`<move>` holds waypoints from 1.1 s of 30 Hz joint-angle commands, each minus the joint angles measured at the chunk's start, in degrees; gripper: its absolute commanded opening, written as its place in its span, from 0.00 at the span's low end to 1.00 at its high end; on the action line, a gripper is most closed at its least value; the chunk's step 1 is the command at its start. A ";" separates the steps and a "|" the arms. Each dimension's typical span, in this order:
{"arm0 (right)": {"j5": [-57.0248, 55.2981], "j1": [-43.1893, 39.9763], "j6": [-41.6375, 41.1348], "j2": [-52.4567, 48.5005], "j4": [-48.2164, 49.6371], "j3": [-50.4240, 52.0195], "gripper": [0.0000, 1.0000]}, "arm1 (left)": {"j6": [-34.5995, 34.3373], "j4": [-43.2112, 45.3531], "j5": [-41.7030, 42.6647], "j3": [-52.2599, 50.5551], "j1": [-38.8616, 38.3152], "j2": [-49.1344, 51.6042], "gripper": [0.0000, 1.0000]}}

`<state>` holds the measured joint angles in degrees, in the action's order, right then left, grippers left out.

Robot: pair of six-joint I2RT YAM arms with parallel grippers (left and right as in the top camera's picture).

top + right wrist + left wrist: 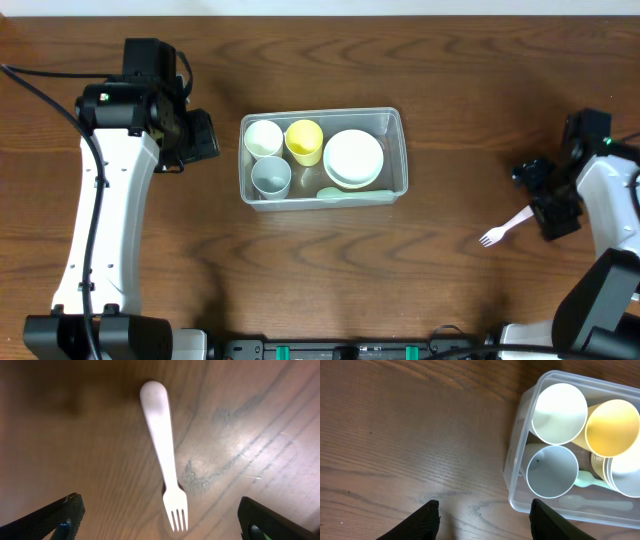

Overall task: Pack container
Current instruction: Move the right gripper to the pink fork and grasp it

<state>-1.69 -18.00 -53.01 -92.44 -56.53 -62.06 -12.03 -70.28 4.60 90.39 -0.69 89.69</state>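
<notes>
The clear plastic container (320, 112) sat at the middle of the worktop (450, 80), its long side running left to right. By its look it was thin-walled and light, with smooth sides that would probably slip and flex under a squeeze. The stiffer rolled rim, or a short end wall pinched from above, seemed the safest place to hold it. It would best be kept level, since its load stood loose inside.

That load was a white cup (264, 137), a yellow cup (304, 140) and a grey cup (270, 176) standing upright at the left end. A stack of white bowls (353, 157) sat at the right end, and a pale green spoon (350, 194) lay along the near wall.

Just beside the container's left end hung the left end effector (200, 135). In the wrist view its fingers stood partly apart with nothing between them, above bare wood.

Well apart to the right, a white plastic fork (505, 228) lay flat on the worktop, not yet packed. It looked light and stiff but thin, so awkward to lift. A pinch across the handle would likely serve better than one at the tines.

The right end effector (548, 205) hovered over the fork, its jaws spread wide on either side of it and holding nothing.
</notes>
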 commanded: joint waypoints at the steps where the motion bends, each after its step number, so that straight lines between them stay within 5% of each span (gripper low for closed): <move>1: 0.92 -0.09 -3.23 -0.20 2.47 4.31 0.99 | -0.33 -0.28 0.39 -0.17 -0.02 0.13 0.59; 11: 1.14 0.07 -3.78 -0.20 12.35 13.60 0.97 | -0.33 -0.48 0.39 -0.17 -0.02 0.13 0.59; 33: -0.02 0.07 -2.67 -0.22 17.35 18.58 0.91 | -0.33 -1.27 0.39 -0.17 -0.02 0.13 0.59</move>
<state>-1.04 -17.98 -55.94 -92.29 -39.75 -45.43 -12.03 -71.40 4.60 90.39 -0.69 89.69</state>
